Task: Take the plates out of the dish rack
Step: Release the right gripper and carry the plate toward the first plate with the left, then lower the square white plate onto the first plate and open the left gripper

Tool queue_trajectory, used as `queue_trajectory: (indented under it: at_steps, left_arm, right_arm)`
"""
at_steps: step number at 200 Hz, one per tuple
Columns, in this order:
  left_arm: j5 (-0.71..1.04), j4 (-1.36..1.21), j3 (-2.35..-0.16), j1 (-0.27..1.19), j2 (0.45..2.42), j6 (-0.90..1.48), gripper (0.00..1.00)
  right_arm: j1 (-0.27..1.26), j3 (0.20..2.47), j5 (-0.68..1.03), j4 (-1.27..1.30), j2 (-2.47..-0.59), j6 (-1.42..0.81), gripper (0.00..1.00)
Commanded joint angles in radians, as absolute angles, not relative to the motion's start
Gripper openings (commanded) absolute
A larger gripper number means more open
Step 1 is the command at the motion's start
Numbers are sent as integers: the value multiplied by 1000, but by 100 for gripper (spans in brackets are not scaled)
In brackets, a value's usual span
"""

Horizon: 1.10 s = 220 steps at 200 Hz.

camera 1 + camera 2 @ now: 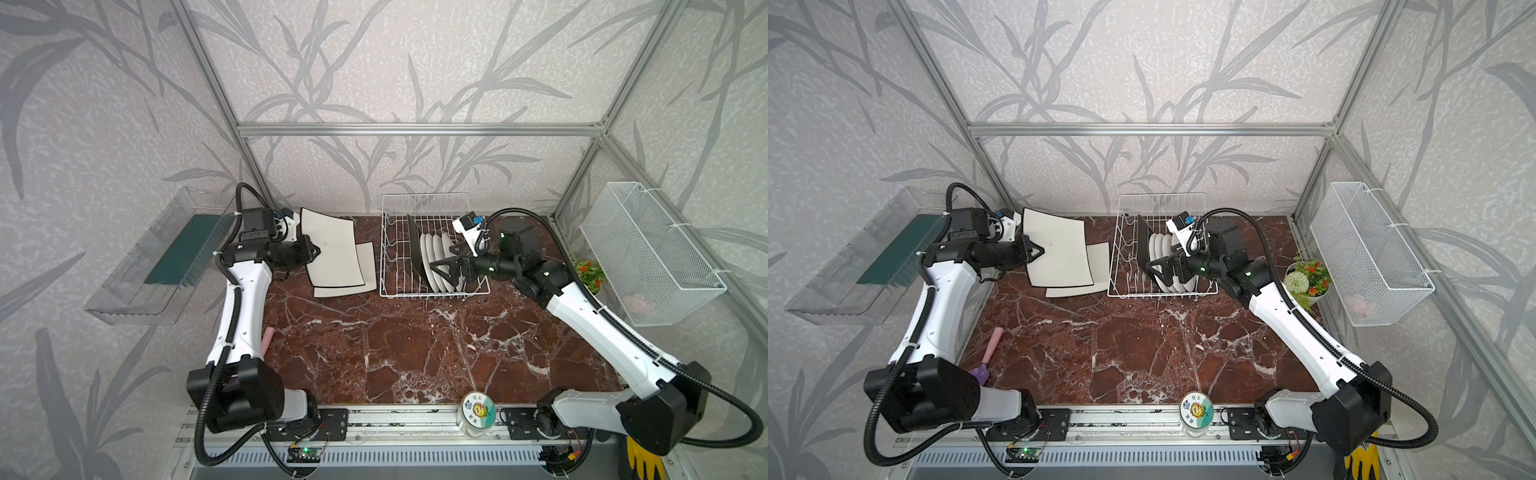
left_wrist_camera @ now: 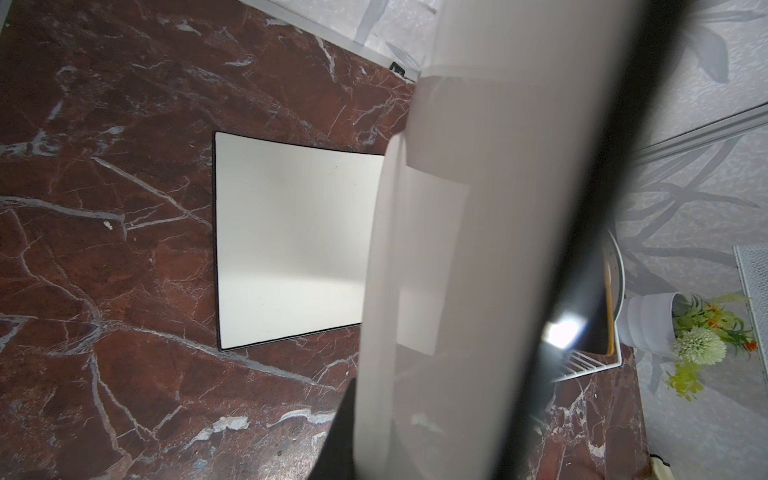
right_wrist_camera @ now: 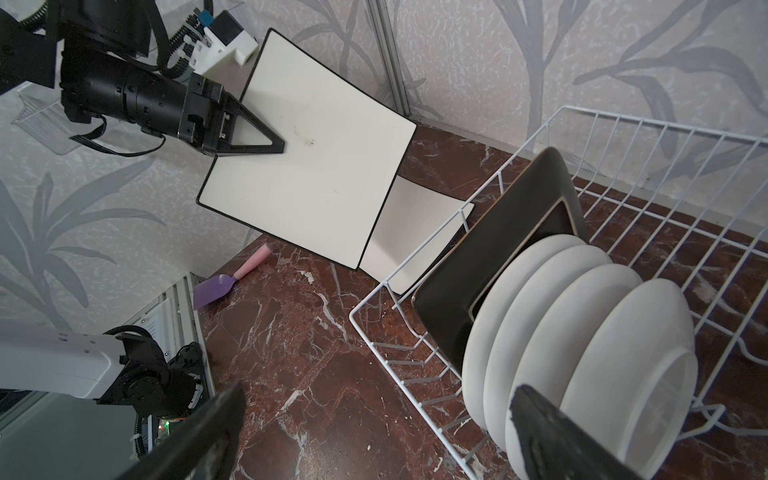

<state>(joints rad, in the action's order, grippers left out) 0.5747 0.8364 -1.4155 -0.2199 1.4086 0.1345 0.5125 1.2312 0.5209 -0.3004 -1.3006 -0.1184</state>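
My left gripper (image 1: 313,252) is shut on one edge of a large cream square plate (image 1: 332,249), held tilted above the table left of the dish rack (image 1: 424,199). Another cream plate (image 1: 368,266) lies flat beneath it, seen in the left wrist view as the lying plate (image 2: 291,241), with the held plate (image 2: 457,291) close to the lens. A black square plate (image 3: 490,257) and several round white plates (image 3: 582,332) stand upright in the rack. My right gripper (image 3: 374,432) is open and empty at the rack's near side, one finger (image 3: 540,428) in front of the round plates.
A jar with a flower-sticker lid (image 1: 478,409) stands on the front rail. A flower pot (image 1: 1308,278) and a white mesh basket (image 1: 648,249) are at the right. A clear wall tray (image 1: 162,257) hangs left. A purple scoop (image 1: 990,353) lies near the left arm.
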Motion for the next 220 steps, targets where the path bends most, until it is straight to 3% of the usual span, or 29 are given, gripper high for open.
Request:
queue_trajectory:
  at_steps: [1,105,144,220]
  left_arm:
    - [665,759,-1442,-229,1407,57,0]
    - [767,613,-1444,-238,1609,120,0]
    - [865,696,-1512,-256,1696,16,0]
    - [935,682,-1547,-278,1817,32,0]
  right_arm:
    - [519,1274,553,-311,-1313,-118,99]
    - [525,1281,561,-340,-1325,-115,99]
    - [525,1287,566,-352,-1333,-114,99]
    - [525,1315,568,-378,-1353,-101,99]
